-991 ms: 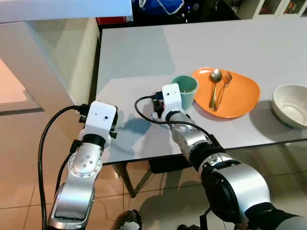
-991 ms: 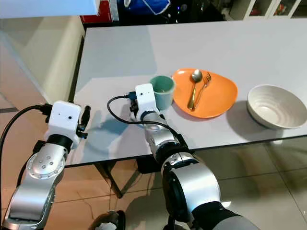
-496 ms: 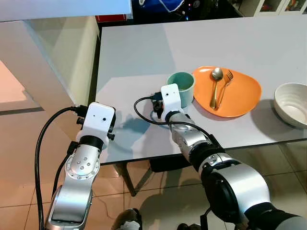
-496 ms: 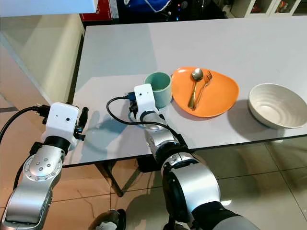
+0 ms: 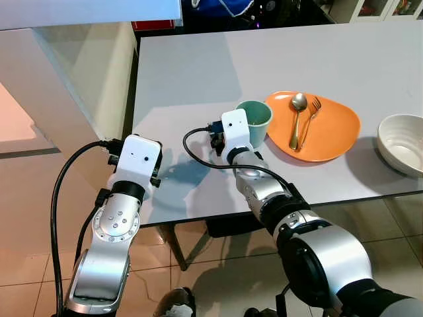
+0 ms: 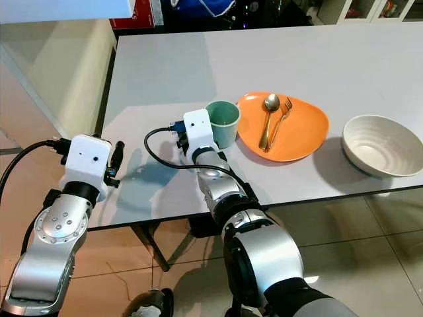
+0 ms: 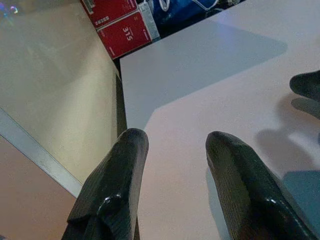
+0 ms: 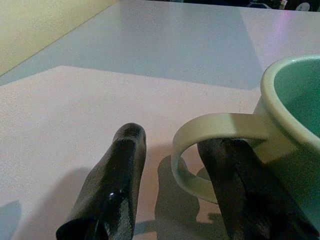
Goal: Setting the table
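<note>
Right wrist view gives you the clearest look: the right gripper [image 8: 172, 175] sits at the green mug [image 8: 280, 130], fingers spread apart, with one black finger [image 8: 235, 185] poked through the loop of the mug's handle [image 8: 210, 150] and the other just outside it, above the table [image 8: 150, 45]. The far side of the mug is cut off at the frame edge, so you cannot see its whole rim there.

From the head views, the mug [image 5: 254, 122] stands upright on the grey table, just beside the orange plate [image 5: 330, 135] on the side toward the robot's left. A spoon [image 5: 297, 119] and a fork [image 5: 308, 122] lie side by side on that plate. Beyond the plate, on its other side, a white bowl [image 6: 380, 146] sits near the table's front edge — in the left eye view it is partly cut off. The right wrist housing hides the gripper's fingers from above, and part of the mug with them.

Your left gripper [image 7: 175, 150] hovers over the table's near corner, well apart from the mug, fingers parted with nothing between them — only bare tabletop shows past them, and red boxes [image 7: 122, 25] beyond the table's far edge.
</note>
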Tool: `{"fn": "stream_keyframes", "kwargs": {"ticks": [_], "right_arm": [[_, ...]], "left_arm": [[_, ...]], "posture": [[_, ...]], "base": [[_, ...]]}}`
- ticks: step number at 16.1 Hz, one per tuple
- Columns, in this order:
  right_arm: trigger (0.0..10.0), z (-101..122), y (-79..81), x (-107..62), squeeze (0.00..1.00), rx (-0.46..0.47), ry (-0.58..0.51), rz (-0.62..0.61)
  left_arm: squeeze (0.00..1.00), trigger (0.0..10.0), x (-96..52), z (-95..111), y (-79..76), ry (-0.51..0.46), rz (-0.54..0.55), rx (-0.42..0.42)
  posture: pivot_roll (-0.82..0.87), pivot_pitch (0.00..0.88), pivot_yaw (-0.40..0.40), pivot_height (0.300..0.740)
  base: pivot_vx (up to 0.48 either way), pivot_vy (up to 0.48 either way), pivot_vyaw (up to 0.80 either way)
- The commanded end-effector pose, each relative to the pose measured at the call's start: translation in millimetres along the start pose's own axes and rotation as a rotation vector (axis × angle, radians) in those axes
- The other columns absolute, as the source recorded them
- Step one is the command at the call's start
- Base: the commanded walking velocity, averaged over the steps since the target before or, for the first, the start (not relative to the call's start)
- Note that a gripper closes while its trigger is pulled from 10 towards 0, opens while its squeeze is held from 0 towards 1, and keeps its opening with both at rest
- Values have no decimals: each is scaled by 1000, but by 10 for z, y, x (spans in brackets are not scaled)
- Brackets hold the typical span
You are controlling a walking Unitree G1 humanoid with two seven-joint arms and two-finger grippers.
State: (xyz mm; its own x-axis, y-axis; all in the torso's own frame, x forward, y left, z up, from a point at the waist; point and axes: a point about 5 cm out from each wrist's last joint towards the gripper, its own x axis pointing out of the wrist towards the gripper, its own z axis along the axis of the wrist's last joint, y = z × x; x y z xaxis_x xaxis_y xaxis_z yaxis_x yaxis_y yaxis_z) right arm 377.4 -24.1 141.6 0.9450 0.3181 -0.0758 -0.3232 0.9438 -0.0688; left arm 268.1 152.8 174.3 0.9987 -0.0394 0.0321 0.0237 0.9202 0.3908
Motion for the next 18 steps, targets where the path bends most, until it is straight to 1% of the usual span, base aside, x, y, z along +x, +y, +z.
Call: {"fn": "stream_keyframes", "kwargs": {"ticks": [1, 6, 11, 15, 18], "right_arm": [[10000, -11, 193, -6, 0, 34, 11, 36], [10000, -1, 163, -2, 0, 43, 8, 26], [10000, 71, 94, 13, 0, 44, -27, 12], [10000, 58, 112, 1, 0, 32, -34, 24], [10000, 46, 95, -6, 0, 26, -36, 25]], "left_arm": [[0, 10000, 2, -5, -18, 0, -12, 4], [0, 10000, 2, -26, -29, 4, -4, -1], [0, 10000, 43, -23, -46, -3, -4, -5], [0, 10000, 85, -20, -57, -12, -3, -8], [0, 10000, 112, -19, -70, -17, -6, -13]], "posture": [[348, 145, 23, 740], [329, 143, 0, 740], [308, 132, -8, 740], [289, 119, -15, 740], [274, 112, -17, 740]], "base": [[0, 0, 0], [0, 0, 0], [0, 0, 0], [0, 0, 0], [0, 0, 0]]}}
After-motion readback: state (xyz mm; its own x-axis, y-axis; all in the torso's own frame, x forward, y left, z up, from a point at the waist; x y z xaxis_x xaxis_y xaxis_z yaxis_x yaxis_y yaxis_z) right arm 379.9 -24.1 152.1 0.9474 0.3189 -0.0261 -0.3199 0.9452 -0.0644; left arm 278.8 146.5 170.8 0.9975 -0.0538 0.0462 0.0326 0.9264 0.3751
